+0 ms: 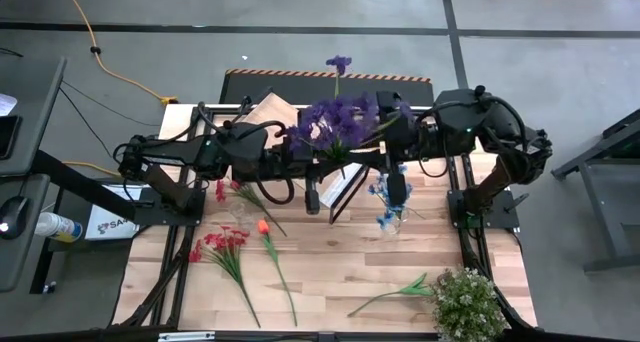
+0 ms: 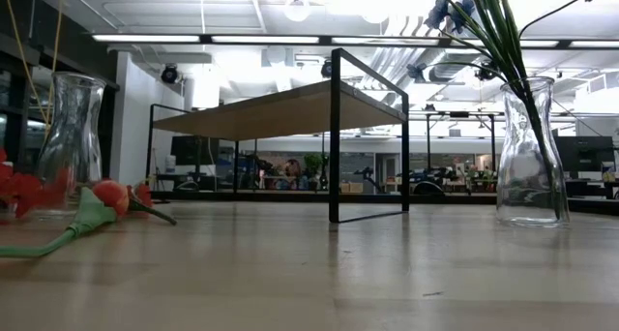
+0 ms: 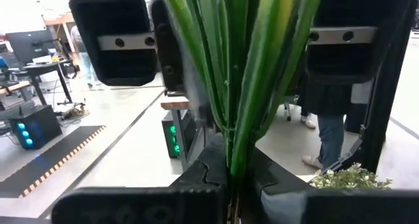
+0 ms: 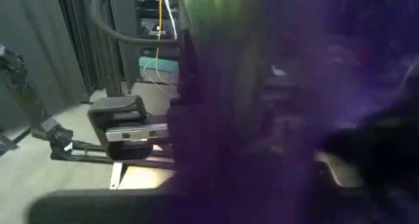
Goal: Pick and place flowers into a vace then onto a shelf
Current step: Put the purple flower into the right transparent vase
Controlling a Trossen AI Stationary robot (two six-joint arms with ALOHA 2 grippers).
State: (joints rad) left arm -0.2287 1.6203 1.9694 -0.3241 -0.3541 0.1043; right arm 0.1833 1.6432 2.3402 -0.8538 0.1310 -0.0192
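We judge the task to be partly done. One clear vase (image 2: 530, 152) stands on the surface (image 1: 340, 267) toward the right edge, already holding blue blooms (image 1: 388, 194), and a second vase (image 2: 71, 142) stands empty toward the left edge beside the loose flowers. The left gripper (image 3: 229, 185) is up over the middle of the surface near the far edge, its fingers closed on a bunch of green stems (the left wrist view shows them pinched tight between the pads), and the purple blooms (image 1: 335, 122) of that bunch spread out above the shelf (image 1: 335, 187). The right gripper (image 1: 400, 132) is close against the same bunch; purple petals fill its own camera, and its fingers are nearly shut. Left to do, as we read it: the purple bunch has yet to go into a vase, and the red sprays (image 1: 222, 244), the orange tulip (image 1: 264, 228) and one more green stem (image 1: 395, 292) near the front edge lie untouched on the surface. The shelf top looks bare in the low view, so no vase has been set on it yet.
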